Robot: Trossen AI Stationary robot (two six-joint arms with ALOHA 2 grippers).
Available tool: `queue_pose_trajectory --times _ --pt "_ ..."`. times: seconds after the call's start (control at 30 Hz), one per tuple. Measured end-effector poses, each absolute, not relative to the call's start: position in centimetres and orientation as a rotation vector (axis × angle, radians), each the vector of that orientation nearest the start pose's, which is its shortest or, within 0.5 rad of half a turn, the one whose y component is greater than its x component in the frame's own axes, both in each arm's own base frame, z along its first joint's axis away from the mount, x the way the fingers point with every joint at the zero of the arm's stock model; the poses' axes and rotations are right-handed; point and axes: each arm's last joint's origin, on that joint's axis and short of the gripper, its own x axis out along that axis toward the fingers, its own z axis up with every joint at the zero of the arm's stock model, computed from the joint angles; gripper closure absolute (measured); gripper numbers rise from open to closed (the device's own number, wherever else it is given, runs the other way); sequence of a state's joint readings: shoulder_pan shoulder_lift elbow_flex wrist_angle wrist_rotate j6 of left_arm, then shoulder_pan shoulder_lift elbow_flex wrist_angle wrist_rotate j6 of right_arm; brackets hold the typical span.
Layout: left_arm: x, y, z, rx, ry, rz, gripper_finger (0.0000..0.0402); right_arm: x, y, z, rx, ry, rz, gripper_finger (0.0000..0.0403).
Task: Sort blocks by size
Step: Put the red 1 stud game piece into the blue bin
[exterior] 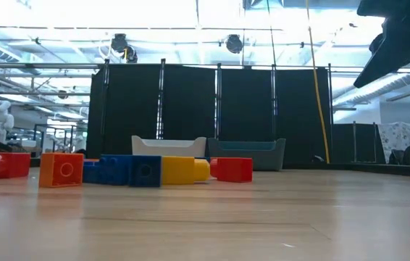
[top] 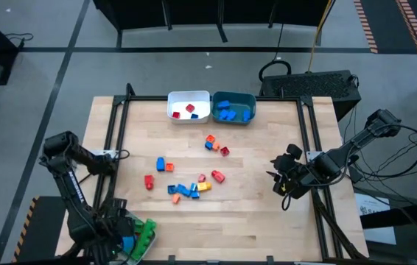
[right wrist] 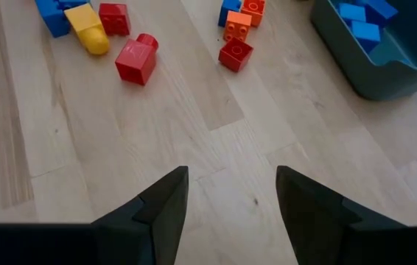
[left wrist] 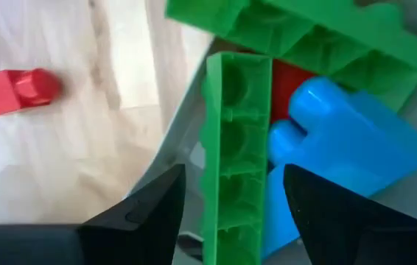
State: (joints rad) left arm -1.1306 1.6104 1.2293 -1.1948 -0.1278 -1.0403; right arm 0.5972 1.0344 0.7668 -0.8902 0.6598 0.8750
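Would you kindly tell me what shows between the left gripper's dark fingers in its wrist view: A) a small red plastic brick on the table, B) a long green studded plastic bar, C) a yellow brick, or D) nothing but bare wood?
B: the left wrist view shows the long green studded plastic bar seen between the two dark fingers of the left gripper, lying below them in the clear-grey bin.

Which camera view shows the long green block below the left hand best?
The left wrist view: the long green block lies in a bin, below the open fingers of the left hand. The high view shows it only as a small green patch. The low and right wrist views miss it.
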Motion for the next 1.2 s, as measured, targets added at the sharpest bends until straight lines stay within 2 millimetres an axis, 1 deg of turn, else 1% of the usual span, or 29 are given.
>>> queue_pose_trajectory --times 0.07,0.13,0.2,0.23,0.37,0.43,0.5,0.53,0.6,0.63,0.77,0.87,0.93,1.07,1.2 --pt "12.7 -25.2 23.6 0.098 1.441 -0.019 0.0170 15.3 8.3 24.1 0.128 0.809 -0.437 0.0211" --pt "13.5 -24.8 23.7 0.093 1.398 0.018 0.0170 15.3 8.3 24.0 0.126 0.809 -0.438 0.0211" --pt "14.6 -24.1 24.1 0.091 1.330 0.092 0.0169 15.4 8.3 24.1 0.122 0.804 -0.442 0.0211" --pt "15.3 -23.6 24.4 0.077 1.293 0.156 0.0169 15.4 8.3 24.1 0.119 0.800 -0.446 0.0211" --pt "17.7 -20.3 25.3 0.059 1.122 0.497 0.0168 15.4 8.2 24.1 0.116 0.797 -0.449 0.0211" --pt "18.9 -18.3 25.5 0.025 1.076 0.658 0.0168 15.3 8.2 24.1 0.115 0.797 -0.450 0.0211" --pt "20.1 -16.2 25.6 -0.094 1.055 0.832 0.0168 15.3 8.2 24.1 0.115 0.798 -0.449 0.0211" --pt "20.7 -15.2 25.5 -0.182 1.046 0.922 0.0167 15.3 8.2 24.1 0.118 0.797 -0.451 0.0211" --pt "21.8 -13.3 25.0 -0.359 1.036 1.084 0.0167 15.3 8.2 24.1 0.119 0.796 -0.451 0.0211" --pt "22.1 -12.5 24.7 -0.414 1.045 1.135 0.0167 15.3 8.2 24.1 0.119 0.797 -0.451 0.0211" --pt "23.0 -10.2 23.4 -0.473 1.148 1.191 0.0167 15.3 8.2 24.1 0.100 0.801 -0.444 0.0211" --pt "22.9 -9.1 22.3 -0.507 1.235 1.228 0.0167 15.3 8.2 24.1 0.096 0.802 -0.442 0.0211" --pt "22.4 -8.9 21.6 -0.536 1.308 1.250 0.0167 15.3 8.2 24.1 0.096 0.802 -0.443 0.0211" --pt "21.4 -8.9 20.0 -0.597 1.367 1.332 0.0167 15.3 8.2 24.1 0.091 0.803 -0.440 0.0211" --pt "21.4 -9.2 18.4 -0.688 1.370 1.290 0.0167 15.3 8.2 24.1 0.077 0.806 -0.435 0.0211"
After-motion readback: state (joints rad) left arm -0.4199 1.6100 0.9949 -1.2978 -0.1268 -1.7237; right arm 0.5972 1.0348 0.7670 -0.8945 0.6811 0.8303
